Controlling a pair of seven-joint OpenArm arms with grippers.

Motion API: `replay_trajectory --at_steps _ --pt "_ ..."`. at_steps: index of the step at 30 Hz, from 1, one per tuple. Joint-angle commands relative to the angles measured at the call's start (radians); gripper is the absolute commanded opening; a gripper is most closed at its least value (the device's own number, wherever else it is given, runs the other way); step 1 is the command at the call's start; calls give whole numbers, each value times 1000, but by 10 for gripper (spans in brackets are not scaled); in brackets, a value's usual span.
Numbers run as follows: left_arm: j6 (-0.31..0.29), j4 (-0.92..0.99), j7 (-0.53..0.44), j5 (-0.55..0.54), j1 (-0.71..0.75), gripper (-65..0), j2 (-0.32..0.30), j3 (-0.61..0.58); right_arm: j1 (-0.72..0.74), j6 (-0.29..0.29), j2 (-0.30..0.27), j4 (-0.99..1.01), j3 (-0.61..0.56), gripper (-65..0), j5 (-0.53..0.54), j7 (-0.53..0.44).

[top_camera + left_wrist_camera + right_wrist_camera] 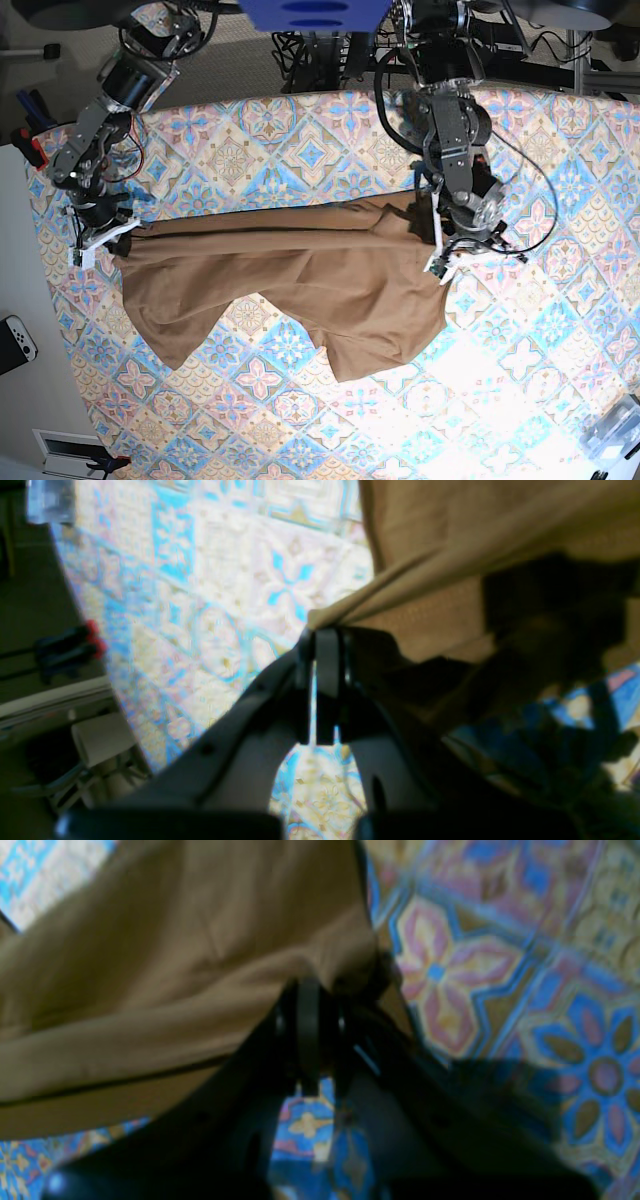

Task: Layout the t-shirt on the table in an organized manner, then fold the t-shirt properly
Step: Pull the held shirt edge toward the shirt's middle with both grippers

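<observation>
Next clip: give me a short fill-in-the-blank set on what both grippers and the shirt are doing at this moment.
1. The left gripper is shut on the edge of the ____.
2. The t-shirt is held between the two arms, and the right gripper is ____ on its other end.
3. In the base view, the t-shirt's colour is ____.
4. The table is covered in a cloth patterned with diamond ____.

Missing words: t-shirt; shut; tan-brown; tiles
</observation>
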State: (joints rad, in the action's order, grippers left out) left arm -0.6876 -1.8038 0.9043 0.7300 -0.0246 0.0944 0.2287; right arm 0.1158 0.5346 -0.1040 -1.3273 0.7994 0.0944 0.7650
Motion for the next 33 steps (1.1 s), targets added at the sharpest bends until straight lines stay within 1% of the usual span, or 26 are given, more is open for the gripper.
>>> replay_trajectory --at_steps 1,3,5,11,17,21,23,27,31,33 --pt "10 -1 -6 4 -22 -650 1 -2 26 3 -23 -4 2 -650 14 -31" --pt "12 3 -6 4 -24 -650 1 -2 26 3 -47 22 2 -650 14 -31" --pt "13 3 -6 1 -25 -650 1 -2 26 3 -58 53 1 -650 14 -34" --pt "15 6 -11 3 -27 -650 1 -1 26 3 -89 98 1 -650 14 -106" --pt "15 8 -11 0 -27 -650 1 -1 28 3 -119 116 -85 -650 14 -109" --pt "15 6 -9 0 -27 -650 1 -1 31 2 -119 104 -107 -650 14 -129" --pt "15 6 -9 0 -27 -650 1 -1 57 2 -119 110 -107 -650 14 -143" --pt "15 8 -12 -2 -27 -650 1 25 124 2 -119 118 -108 -650 14 -141" --pt "15 9 -11 1 -27 -650 1 41 134 2 -119 119 -108 -650 14 -141" --pt "15 9 -7 4 -25 -650 1 39 134 2 -119 137 -127 -650 14 -141"
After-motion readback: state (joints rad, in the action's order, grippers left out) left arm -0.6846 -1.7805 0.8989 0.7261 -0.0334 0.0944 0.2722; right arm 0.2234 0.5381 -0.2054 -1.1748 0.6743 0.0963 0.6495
